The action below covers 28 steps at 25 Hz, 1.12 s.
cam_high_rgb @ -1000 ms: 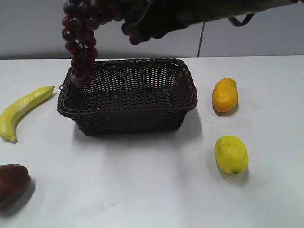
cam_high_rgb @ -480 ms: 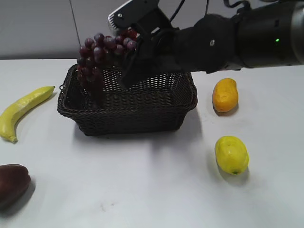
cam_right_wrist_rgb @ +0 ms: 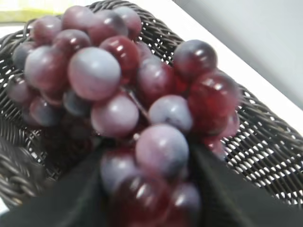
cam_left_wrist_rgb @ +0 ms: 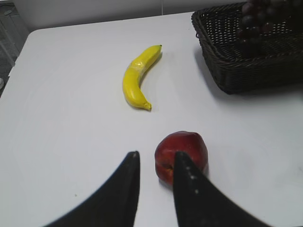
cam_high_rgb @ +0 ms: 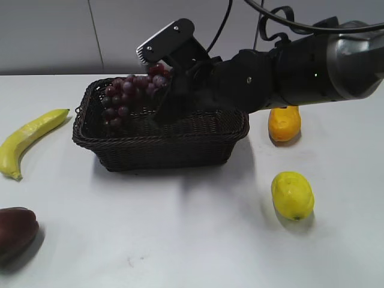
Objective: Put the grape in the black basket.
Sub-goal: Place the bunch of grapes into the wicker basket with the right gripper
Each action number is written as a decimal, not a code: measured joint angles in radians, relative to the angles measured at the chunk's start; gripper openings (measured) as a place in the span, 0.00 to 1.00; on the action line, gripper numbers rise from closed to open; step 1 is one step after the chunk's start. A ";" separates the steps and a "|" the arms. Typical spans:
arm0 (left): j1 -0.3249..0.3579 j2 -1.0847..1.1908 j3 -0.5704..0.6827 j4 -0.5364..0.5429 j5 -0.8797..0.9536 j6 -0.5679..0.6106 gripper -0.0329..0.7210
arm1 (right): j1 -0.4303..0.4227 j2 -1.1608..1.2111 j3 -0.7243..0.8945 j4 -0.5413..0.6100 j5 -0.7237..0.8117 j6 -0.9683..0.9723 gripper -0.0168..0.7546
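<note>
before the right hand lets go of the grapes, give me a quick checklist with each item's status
1. Right hand shut on the grape: ok.
2. Grape over the black basket opening: ok.
3. Bunch resting on the basket floor: cannot tell.
4. Basket interior free of other items: ok where visible.
5. Left hand clear of the basket: ok, open by the red fruit.

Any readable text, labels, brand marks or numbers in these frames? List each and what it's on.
None readable in any view.
The yellow curved banana carries a pale band, maybe a sticker; no lettering shows on it.
The dark woven wicker basket, the red-purple grape bunch and the right tool show no markings.
</note>
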 joint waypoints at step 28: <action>0.000 0.000 0.000 0.000 0.000 0.000 0.34 | 0.000 -0.405 -0.003 -0.269 1.194 0.461 0.77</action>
